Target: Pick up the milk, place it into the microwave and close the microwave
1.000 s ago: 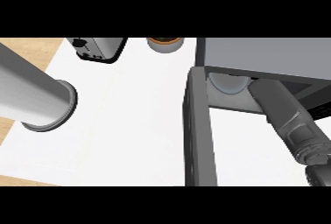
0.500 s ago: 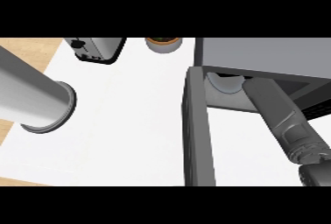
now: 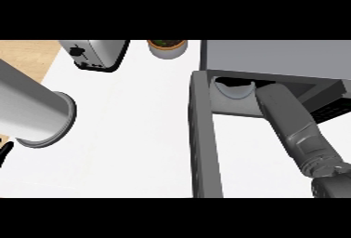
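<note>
Grey microwave; white counter, silver toaster

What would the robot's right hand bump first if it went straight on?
Probably the back of the microwave, near the white plate. The hand is hidden inside, so depth is unclear.

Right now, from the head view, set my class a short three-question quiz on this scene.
1. Fill in: the toaster stands to the ___ of the microwave.
2. True or false: the microwave door is shut.
3. Where does the right forearm reach? A) to the toaster B) into the microwave C) straight upward

Key: 1 left; 2 false, it stands open; 3 B.
</note>
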Controlling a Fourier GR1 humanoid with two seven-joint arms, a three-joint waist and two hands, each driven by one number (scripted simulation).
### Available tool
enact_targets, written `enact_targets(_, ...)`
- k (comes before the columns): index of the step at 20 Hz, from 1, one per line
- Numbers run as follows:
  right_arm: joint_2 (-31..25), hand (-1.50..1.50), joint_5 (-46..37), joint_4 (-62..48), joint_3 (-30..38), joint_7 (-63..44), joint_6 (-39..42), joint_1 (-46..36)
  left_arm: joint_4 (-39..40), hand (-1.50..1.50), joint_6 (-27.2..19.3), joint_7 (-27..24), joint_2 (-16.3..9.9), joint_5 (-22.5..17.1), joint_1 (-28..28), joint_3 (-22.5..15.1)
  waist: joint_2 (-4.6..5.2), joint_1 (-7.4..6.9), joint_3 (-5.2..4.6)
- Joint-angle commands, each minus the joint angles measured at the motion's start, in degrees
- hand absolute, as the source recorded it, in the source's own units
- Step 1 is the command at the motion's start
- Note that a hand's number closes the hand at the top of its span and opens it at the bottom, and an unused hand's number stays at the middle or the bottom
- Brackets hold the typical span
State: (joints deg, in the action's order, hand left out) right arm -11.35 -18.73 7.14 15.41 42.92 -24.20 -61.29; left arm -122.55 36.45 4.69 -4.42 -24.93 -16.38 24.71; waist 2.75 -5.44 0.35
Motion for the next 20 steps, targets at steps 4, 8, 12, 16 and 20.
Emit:
enact_targets(4,0.92,-1.5,4.66,0.06,4.14,6.06,9.92,4.66,-1.04,-1.5,-1.43,2.8,2.56,3.03,2.46,-6.03,-0.93,2.31,-0.12)
enact_targets(8,0.74,-1.5,7.3,0.12,6.23,5.98,16.76,5.99,-4.95,1.5,-1.21,5.21,3.3,1.18,-0.25,-7.98,-1.72,2.75,-0.17)
enact_targets(12,3.02,-1.5,7.97,0.25,5.95,8.82,23.55,10.2,-1.57,1.5,-3.06,3.95,4.37,6.61,1.58,-13.56,-2.26,4.5,-0.28)
enact_targets(16,3.14,-1.5,9.2,1.63,6.19,12.01,28.45,14.96,-2.99,1.5,-4.64,5.55,4.39,7.98,1.04,-17.84,-2.5,4.72,-0.29)
enact_targets(20,3.87,-1.5,9.19,6.66,3.98,11.06,28.41,19.8,-3.82,1.5,-8.38,8.07,4.41,7.78,1.74,-21.32,-3.02,5.84,-0.37)
